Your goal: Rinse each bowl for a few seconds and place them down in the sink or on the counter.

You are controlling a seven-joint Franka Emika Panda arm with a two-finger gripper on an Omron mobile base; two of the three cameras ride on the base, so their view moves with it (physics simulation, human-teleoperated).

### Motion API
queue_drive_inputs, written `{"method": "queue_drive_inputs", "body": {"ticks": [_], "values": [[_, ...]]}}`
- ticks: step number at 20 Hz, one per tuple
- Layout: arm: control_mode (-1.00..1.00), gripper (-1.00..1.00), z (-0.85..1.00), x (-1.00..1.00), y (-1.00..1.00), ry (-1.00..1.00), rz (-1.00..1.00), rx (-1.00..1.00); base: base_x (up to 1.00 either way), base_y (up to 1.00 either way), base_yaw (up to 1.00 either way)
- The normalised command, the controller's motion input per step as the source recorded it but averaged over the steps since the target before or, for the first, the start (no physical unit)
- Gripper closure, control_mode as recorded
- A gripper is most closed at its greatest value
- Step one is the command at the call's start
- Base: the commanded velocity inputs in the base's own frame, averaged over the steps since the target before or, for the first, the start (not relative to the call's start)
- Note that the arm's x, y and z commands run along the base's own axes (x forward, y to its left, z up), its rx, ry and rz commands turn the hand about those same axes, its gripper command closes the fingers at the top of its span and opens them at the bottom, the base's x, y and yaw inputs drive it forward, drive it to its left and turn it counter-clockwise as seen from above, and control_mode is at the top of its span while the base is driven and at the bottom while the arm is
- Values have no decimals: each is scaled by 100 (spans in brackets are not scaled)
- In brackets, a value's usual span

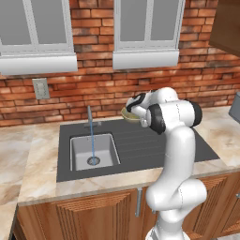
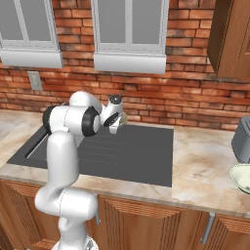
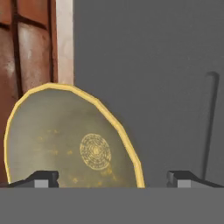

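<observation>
The fingers [image 3: 113, 178] stand spread wide, pinching nothing. The olive-tan bowl [image 3: 70, 142] sits on the dark sink's [image 1: 140, 145] drainboard near the brick wall, just in front of them. A paler bowl [image 2: 241, 177] rests far off on the tabletop [image 2: 205, 161], right of the sink.

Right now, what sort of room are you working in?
A rendered home kitchen, by the look of it: a dark sink with its faucet running, set in a marble-patterned counter over wooden cabinets, beneath a brick wall with windows.
</observation>
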Motion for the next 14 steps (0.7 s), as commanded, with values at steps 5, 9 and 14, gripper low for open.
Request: {"method": "queue_drive_inputs", "body": {"ticks": [5, 9, 14], "values": [[-100, -100, 40, -17, -9, -2, -5, 0, 0, 0, 0], [-100, -100, 53, -37, -11, -2, -15, 0, 0, 0, 0], [-100, -100, 53, -53, -12, 0, -21, 0, 0, 0, 0]]}}
